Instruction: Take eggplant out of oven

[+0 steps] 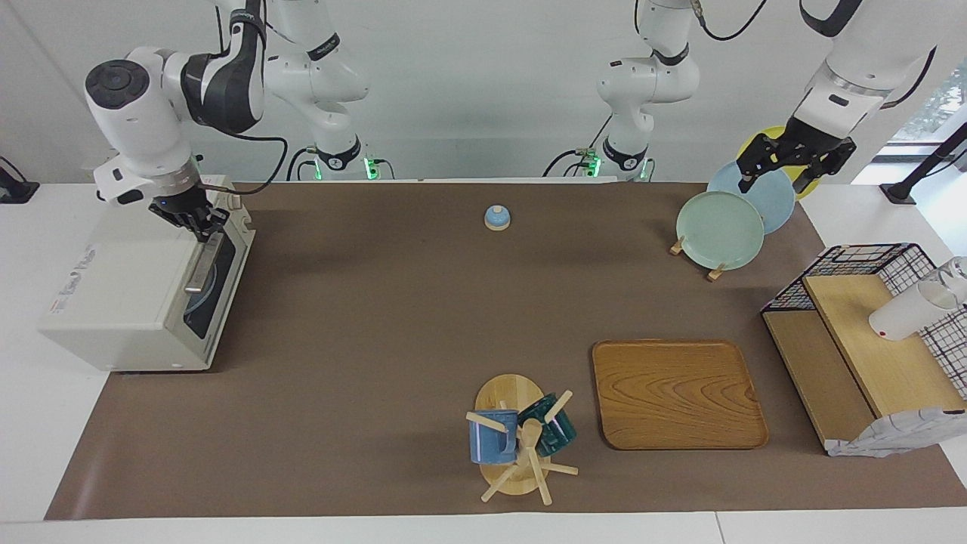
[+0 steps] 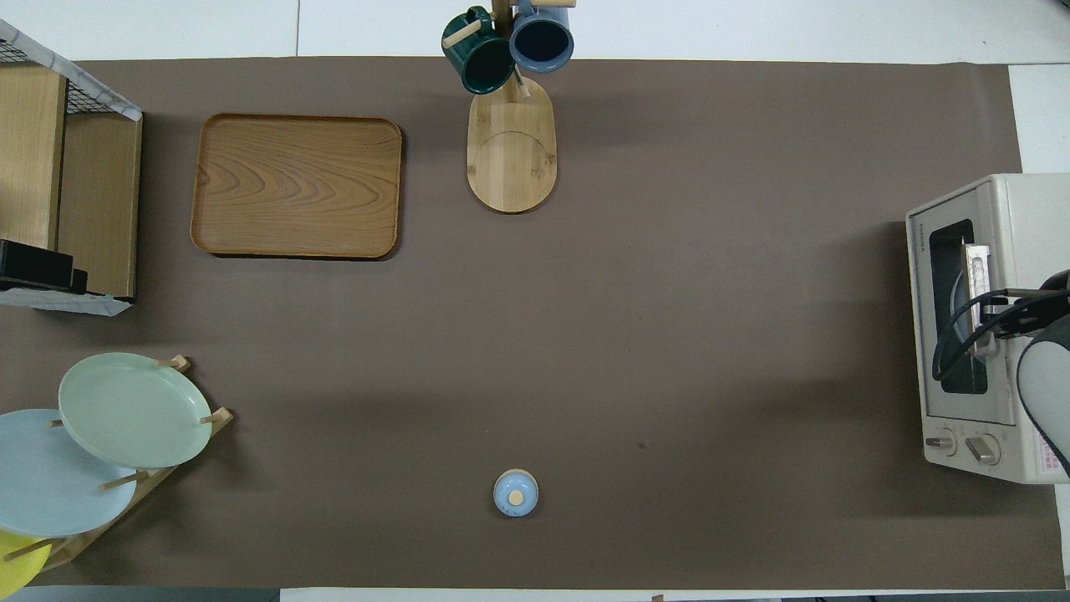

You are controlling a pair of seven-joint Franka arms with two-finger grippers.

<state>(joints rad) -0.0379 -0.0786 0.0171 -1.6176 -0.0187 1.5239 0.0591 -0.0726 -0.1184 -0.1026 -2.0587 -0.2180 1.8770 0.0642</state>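
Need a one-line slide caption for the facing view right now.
Right gripper, shut, at the handle of the closed oven; left gripper waits open over the plates.

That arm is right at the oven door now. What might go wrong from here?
The right gripper is shut at the top end of the oven handle, not around it, so it may slip off when pulling. A hard pull might drag the oven along the table. The eggplant cannot be seen through the closed door, so reaching it stays uncertain. The left gripper waits over the plates.
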